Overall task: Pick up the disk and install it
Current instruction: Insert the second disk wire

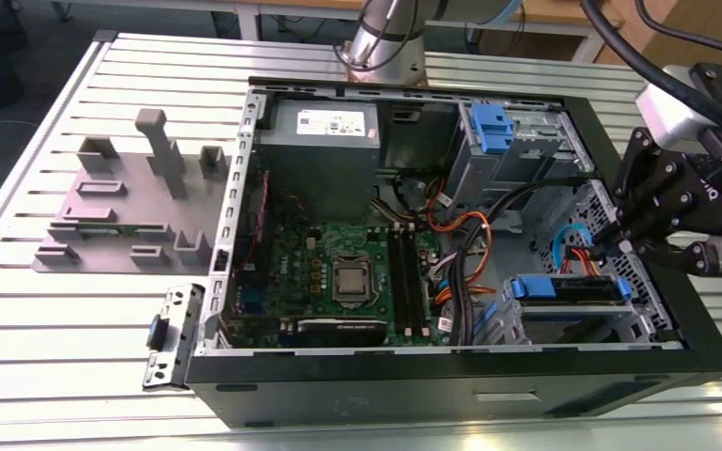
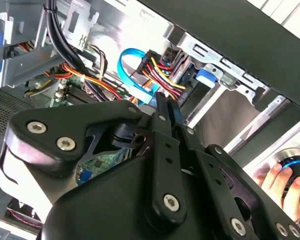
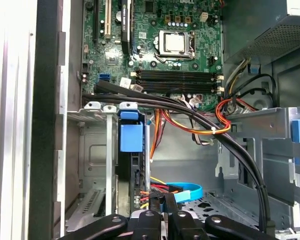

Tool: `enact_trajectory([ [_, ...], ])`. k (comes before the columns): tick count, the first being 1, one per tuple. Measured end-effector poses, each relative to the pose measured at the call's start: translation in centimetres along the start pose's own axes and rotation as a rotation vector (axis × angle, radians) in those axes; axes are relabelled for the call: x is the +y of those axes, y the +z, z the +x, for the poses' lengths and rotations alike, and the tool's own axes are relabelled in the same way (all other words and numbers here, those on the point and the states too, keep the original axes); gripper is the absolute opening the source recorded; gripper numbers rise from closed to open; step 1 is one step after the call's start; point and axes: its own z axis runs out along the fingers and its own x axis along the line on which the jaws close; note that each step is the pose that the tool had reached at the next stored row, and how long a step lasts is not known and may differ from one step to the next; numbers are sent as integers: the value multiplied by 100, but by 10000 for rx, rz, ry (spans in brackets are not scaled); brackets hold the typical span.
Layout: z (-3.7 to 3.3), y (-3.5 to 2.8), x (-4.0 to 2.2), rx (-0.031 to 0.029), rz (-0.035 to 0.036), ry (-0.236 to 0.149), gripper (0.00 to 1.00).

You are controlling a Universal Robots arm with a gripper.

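Note:
The disk sits in the lower drive cage of the open computer case, on the exterior view's right, its blue caddy handle facing up. In the first wrist view the disk stands edge-on in the metal cage, and its blue handle shows again in the second wrist view. My gripper hovers just above and to the right of that cage, apart from the disk. Its black fingers are nearly closed, with a cable between them, and the gripper points towards the cables.
A second blue-handled caddy sits in the upper bay. The grey power supply, motherboard and orange and black cables fill the case. A grey fixture and a metal bracket lie on the table. A hand rests outside the case.

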Motion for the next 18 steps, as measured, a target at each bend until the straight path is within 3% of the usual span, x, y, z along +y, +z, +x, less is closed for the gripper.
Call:
enact_trajectory([
  [8, 134, 25, 49, -62, -2, -6, 16],
  [18, 165, 93, 128, -120, -3, -10, 16],
])
